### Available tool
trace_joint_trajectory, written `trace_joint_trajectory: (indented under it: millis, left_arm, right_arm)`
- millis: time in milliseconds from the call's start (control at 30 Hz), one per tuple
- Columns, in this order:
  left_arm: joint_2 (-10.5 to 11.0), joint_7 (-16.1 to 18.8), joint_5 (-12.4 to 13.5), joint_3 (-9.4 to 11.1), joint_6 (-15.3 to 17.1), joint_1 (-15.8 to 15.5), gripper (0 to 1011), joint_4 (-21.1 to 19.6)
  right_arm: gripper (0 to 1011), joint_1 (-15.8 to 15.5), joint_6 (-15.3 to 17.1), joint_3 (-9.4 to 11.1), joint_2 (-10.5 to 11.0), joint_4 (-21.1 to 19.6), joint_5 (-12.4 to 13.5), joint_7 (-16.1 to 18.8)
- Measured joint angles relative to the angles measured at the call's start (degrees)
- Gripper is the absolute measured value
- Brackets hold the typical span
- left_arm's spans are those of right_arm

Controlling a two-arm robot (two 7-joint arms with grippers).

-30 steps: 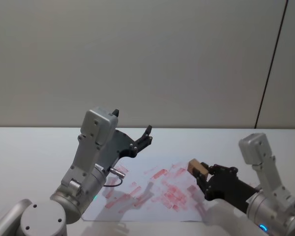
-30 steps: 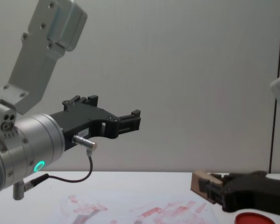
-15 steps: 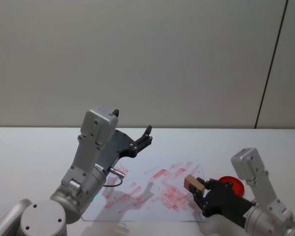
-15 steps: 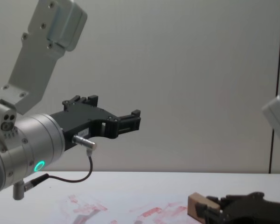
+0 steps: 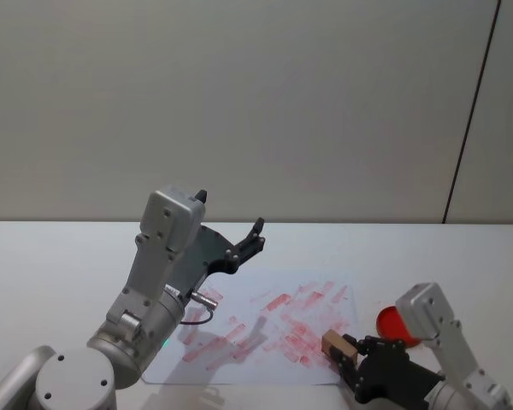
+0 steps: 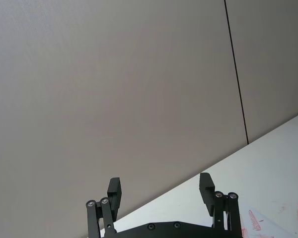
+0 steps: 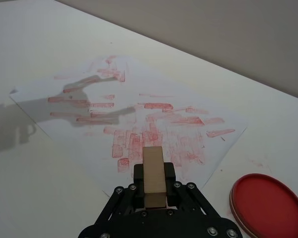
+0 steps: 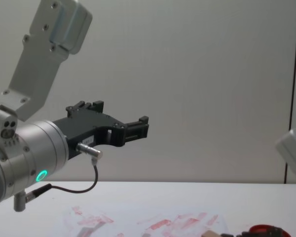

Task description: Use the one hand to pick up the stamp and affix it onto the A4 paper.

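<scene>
The right gripper (image 5: 345, 357) sits low at the near right corner of the A4 paper (image 5: 278, 316). Its fingers are clamped on the stamp (image 5: 333, 344), which juts ahead of them over the sheet's red-marked edge. The red ink pad (image 5: 391, 324) lies just beyond the claw to its right, off the sheet. The left gripper (image 5: 255, 237) hangs raised, well left of the claw, fingers spread.

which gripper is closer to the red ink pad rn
Right. The right gripper, shut on the stamp, is low over the paper's near right corner, just beside the ink pad. The left gripper hangs open, raised over the paper's other side, much farther away.
</scene>
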Motion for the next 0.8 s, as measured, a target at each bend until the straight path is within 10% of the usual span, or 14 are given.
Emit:
trace_joint_trajectory:
  millis: [800]
  left_arm:
    - [0.00,0.00,0.00,0.00,0.00,0.00,1002,0.00]
  right_arm:
    - [216,-0.77,-0.14,-0.40,0.58,0.47,-0.40,0.05]
